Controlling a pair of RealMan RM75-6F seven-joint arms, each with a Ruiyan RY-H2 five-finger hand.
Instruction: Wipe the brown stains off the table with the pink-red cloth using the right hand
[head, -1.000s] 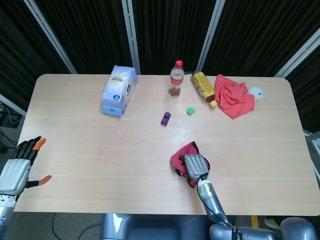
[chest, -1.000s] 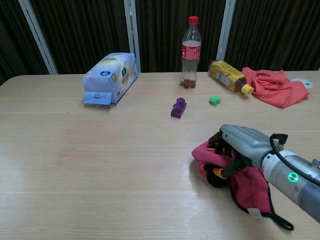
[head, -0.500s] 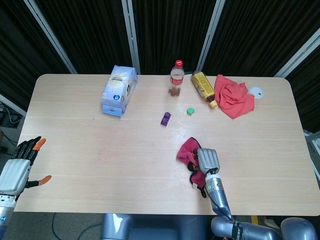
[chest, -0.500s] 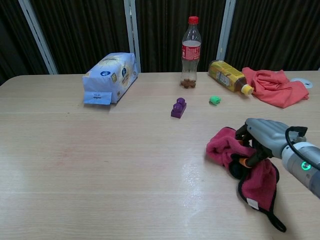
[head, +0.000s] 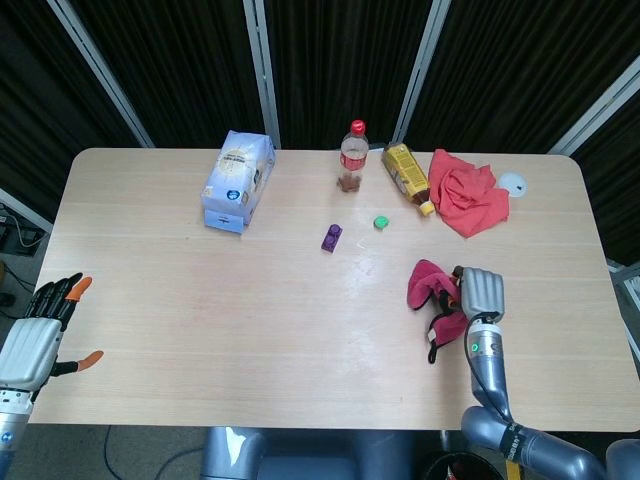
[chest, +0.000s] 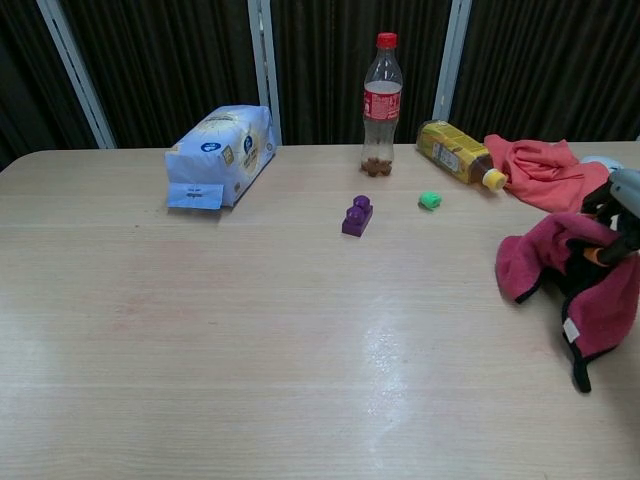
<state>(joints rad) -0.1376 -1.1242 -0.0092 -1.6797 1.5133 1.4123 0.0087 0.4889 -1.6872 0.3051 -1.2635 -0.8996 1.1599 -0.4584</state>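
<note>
My right hand (head: 480, 293) grips the pink-red cloth (head: 429, 287) over the right part of the table (head: 180, 320). In the chest view the cloth (chest: 561, 272) is bunched under that hand (chest: 622, 205) at the frame's right edge, a black-edged corner trailing. Whether the cloth touches the tabletop I cannot tell. A shiny patch (chest: 385, 345) lies on the wood near the middle; no brown stain shows plainly. My left hand (head: 38, 328) is off the table's front left corner, fingers spread and holding nothing.
At the back stand a blue-white bag (head: 238, 180), a cola bottle (head: 352, 157), a lying yellow bottle (head: 407, 175) and a second coral-red cloth (head: 468, 195). A purple brick (head: 332, 237) and green cap (head: 381, 222) sit mid-table. A white disc (head: 513, 183) lies far right.
My right hand has carried the pink-red cloth from the middle front of the table to the right. The left hand has not moved.
</note>
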